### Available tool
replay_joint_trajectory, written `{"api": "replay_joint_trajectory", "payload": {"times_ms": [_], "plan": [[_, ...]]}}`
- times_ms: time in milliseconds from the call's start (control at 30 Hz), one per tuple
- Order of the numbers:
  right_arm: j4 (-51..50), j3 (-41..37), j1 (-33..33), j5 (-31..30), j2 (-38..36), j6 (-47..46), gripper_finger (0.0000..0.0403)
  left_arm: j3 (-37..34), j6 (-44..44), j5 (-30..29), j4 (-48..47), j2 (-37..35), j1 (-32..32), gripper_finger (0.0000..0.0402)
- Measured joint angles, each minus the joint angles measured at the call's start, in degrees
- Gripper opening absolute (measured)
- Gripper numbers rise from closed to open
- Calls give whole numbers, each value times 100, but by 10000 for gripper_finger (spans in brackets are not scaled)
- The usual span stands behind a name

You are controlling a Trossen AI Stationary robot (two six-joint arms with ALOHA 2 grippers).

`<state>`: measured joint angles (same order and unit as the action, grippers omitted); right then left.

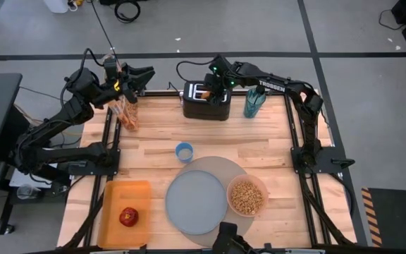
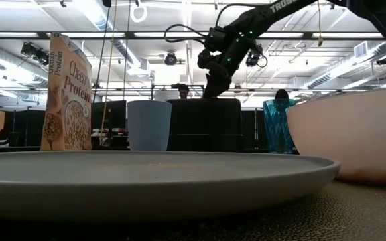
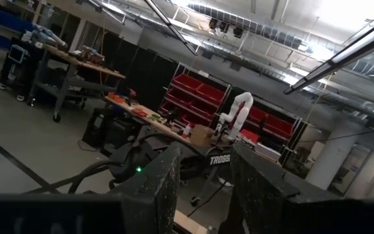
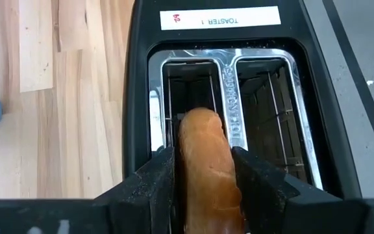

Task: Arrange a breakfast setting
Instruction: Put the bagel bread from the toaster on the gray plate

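The right tool [image 4: 203, 185] hangs over the black toaster [image 1: 206, 100] at about twelve o'clock on the surface [image 1: 259, 152], its two fingers set either side of the bagel half [image 4: 206, 166], which stands on edge in one slot with its browned crust rising between them; the jaws look closed onto the crust, or all but touching it. The bagel half should be light and fairly stiff once toasted, with a dry, crumbly crust that gives little, so a firm but gentle pinch across its flat faces, low enough to catch the thick middle, seems the safest hold; squeezing hard could crush or crack it, and a tilted pull might catch it on the slot's wire guides. The left tool [image 1: 127, 86] sits at about ten o'clock, empty and raised near the cereal pouch [image 1: 127, 113]. Nearer six o'clock the round grey plate [image 1: 196, 201] lies on the larger grey mat [image 1: 220, 166], with the pink bowl [image 1: 247, 195] of cereal touching it and the red apple [image 1: 127, 216] on the orange tray [image 1: 122, 194].
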<state>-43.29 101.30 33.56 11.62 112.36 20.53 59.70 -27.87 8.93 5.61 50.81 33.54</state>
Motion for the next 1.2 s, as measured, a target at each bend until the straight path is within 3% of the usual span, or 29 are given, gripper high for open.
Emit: {"api": "replay_joint_trajectory", "payload": {"times_ms": [1200], "plan": [[-11,0,0,3,0,-87,154,0,58,181,-28,0,0,144]]}}
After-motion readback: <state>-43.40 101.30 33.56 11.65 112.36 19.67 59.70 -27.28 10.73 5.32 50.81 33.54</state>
